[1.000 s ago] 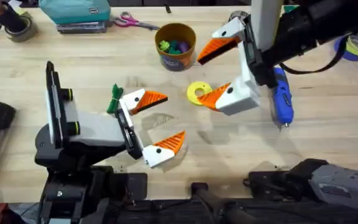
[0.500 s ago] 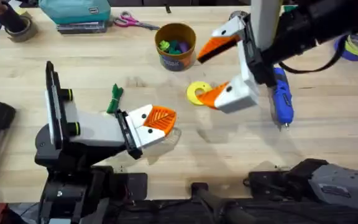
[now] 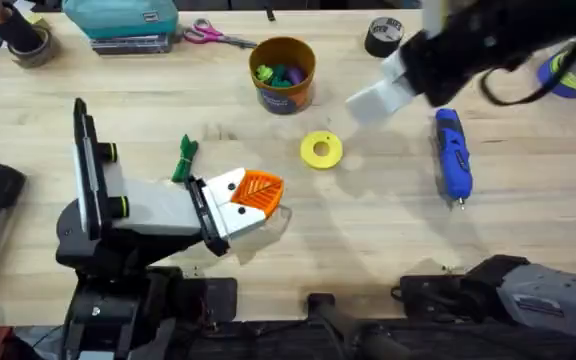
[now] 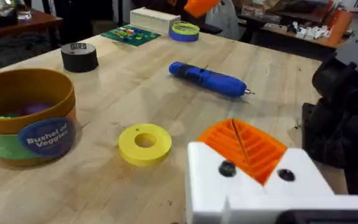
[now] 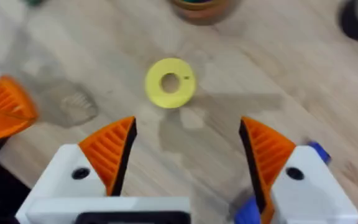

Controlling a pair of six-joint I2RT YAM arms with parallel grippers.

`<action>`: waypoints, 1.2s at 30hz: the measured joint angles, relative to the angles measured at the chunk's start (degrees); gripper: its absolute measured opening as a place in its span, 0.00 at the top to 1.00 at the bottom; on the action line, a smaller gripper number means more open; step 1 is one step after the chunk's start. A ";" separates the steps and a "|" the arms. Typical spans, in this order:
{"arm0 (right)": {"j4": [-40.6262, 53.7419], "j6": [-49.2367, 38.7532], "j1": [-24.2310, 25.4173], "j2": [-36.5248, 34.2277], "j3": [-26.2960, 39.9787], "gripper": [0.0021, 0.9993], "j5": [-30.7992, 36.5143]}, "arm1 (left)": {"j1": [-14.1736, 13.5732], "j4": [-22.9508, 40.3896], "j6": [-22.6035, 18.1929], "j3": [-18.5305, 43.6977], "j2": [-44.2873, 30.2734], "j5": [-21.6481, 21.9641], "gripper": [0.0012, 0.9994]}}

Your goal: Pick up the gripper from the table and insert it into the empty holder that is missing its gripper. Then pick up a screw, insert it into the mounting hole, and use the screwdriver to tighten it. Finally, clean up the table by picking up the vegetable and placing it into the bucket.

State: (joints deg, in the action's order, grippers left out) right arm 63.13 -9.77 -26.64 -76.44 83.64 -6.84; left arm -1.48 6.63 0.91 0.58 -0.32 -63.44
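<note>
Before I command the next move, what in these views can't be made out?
- Screw: too small to find on the table in the overhead view.
- Left gripper: the wrist view's edge cuts off its white body; nothing seen between the shut pads.
- Right gripper: blurred overhead.
- Bucket: its contents are partly hidden by its wall.

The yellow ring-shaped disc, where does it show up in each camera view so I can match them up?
Overhead: the yellow disc lies mid-table, below the bucket and left of the screwdriver.
Left wrist: the disc lies between the bucket and the left gripper's orange pad.
Right wrist: the disc lies above the open right gripper.
Shared landmark: the bucket's rim, next to the disc in all three.
</note>
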 joint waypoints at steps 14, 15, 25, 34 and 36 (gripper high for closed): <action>8.93 10.01 19.78 2.34 1.94 0.00 11.55 | 0.00 0.00 0.00 0.00 0.00 0.00 1.00; 9.09 10.08 21.27 2.34 1.94 0.00 11.57 | 0.00 0.00 0.00 0.00 0.00 0.01 1.00; 9.32 10.65 28.32 2.34 0.36 0.00 11.76 | 0.00 0.00 0.00 0.00 0.01 0.00 1.00; 3.70 10.65 30.18 2.34 -10.01 0.00 11.76 | 0.00 0.00 0.00 0.00 0.02 0.00 1.00; 0.98 10.64 30.87 2.29 -13.06 0.00 11.79 | 0.00 0.00 0.00 0.00 0.00 0.00 1.00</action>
State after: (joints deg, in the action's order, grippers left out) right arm 64.11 0.87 4.23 -74.16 70.58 4.95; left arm -1.48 6.63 0.91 0.58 -0.32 -63.44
